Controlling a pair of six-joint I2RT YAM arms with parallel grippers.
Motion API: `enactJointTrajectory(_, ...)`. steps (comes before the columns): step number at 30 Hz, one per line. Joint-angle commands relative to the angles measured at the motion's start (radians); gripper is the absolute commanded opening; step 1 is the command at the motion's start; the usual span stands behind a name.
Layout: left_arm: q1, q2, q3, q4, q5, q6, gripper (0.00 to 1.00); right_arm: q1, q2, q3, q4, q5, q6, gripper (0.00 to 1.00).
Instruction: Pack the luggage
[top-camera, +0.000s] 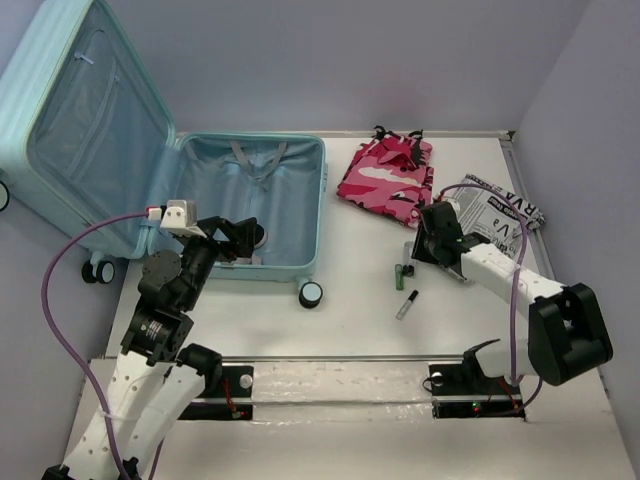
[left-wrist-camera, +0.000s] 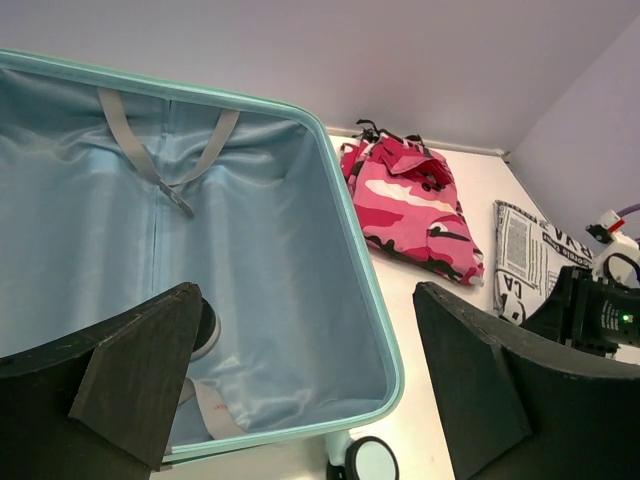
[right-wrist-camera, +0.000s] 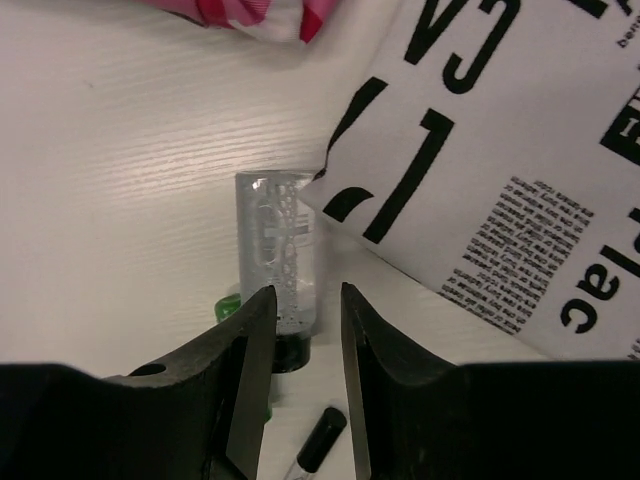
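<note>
The luggage lies open at the far left corner of the table, with its lid standing up past the left edge and its blue lining bare for the most part. The left gripper hovers over the near wall of the case, its jaws spread wide and holding nothing. Toward the right edge of the table, the right gripper is down at a small clear bottle that lies flat. Its jaws stand narrow above the bottle, not yet around the black cap. Just beside are a small green object and a marker; a newspaper-print cloth overlaps the bottle's far end, and a pink camouflage garment lies at the far edge. I judge that the step in hand is picking up the bottle. The next move calls for a firm pinch and a lift clear of the cloth.
</note>
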Motion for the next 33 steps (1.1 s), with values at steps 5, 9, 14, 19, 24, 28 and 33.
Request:
enactJointTrajectory(5, -0.008, -0.001, 0.019, 0.049, 0.020, 0.007, 0.99, 0.001, 0.057, 0.020, 0.137, -0.129, 0.002, 0.61)
enactJointTrajectory(9, -0.008, -0.002, 0.017, 0.049, 0.020, 0.009, 0.99, 0.001, 0.126, 0.023, 0.158, -0.123, 0.005, 0.61)
enactJointTrajectory(14, -0.008, -0.001, 0.017, 0.051, 0.020, 0.009, 0.99, 0.001, 0.185, 0.045, 0.165, -0.089, -0.001, 0.57)
enactJointTrajectory(19, -0.008, 0.001, 0.019, 0.049, 0.021, 0.009, 0.99, 0.001, 0.191, 0.054, 0.182, -0.085, -0.004, 0.47)
enactJointTrajectory(24, -0.008, 0.002, 0.019, 0.049, 0.024, 0.010, 0.99, 0.001, 0.122, 0.063, 0.183, -0.092, -0.027, 0.36)
enactJointTrajectory(28, -0.008, 0.002, 0.019, 0.049, 0.026, 0.009, 0.99, 0.045, 0.070, 0.108, 0.145, -0.102, -0.037, 0.34)
enactJointTrajectory(33, -0.006, 0.010, 0.019, 0.051, 0.028, 0.006, 0.99, 0.143, 0.045, 0.224, 0.143, -0.134, -0.054, 0.34)
